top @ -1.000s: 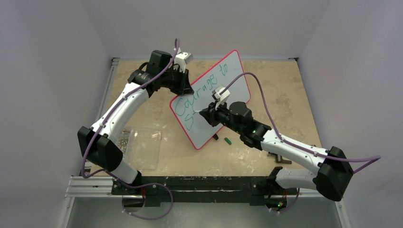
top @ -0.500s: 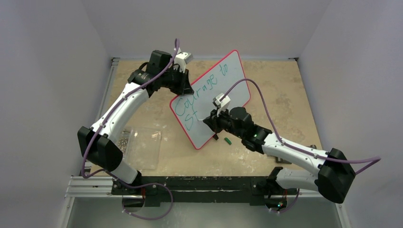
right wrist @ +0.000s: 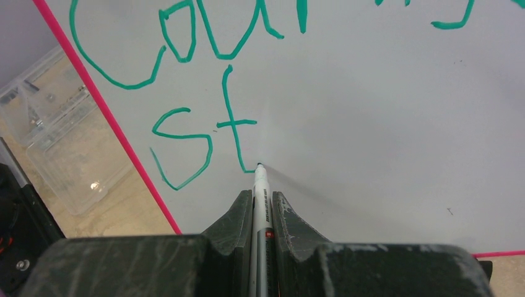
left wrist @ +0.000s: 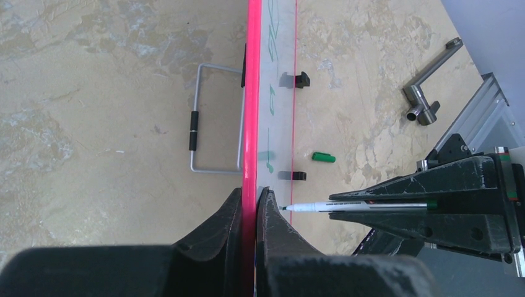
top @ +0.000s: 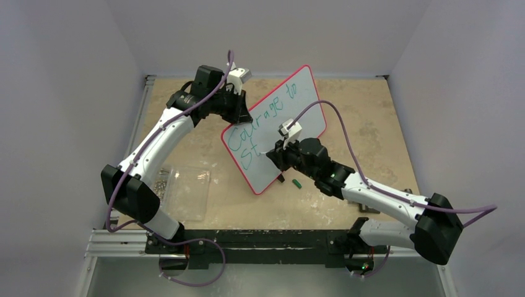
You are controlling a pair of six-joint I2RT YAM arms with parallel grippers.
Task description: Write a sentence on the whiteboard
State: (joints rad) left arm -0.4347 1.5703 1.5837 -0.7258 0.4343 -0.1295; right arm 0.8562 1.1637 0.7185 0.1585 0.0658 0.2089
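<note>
The whiteboard (top: 297,102) stands tilted on its edge, its white face toward my right arm. My left gripper (top: 240,115) is shut on its red rim (left wrist: 252,93), one finger on each side. The sentence (top: 263,117) in teal reads "Courage to" with "St" below it (right wrist: 204,139). My right gripper (top: 273,153) is shut on a white marker (right wrist: 259,178). The marker's tip touches the board at the foot of the "t". The marker also shows in the left wrist view (left wrist: 347,206).
A green marker cap (top: 296,183) lies on the table below the board, also in the left wrist view (left wrist: 324,157). A clear plastic box (top: 186,192) sits front left, with small screws (top: 162,180) beside it. A wire stand (left wrist: 210,117) lies behind the board. A metal handle (left wrist: 427,93) lies at the right.
The "t" has been drawn after the "S" on the second line. My right gripper has shifted slightly along the board with the marker. The left arm has not moved.
</note>
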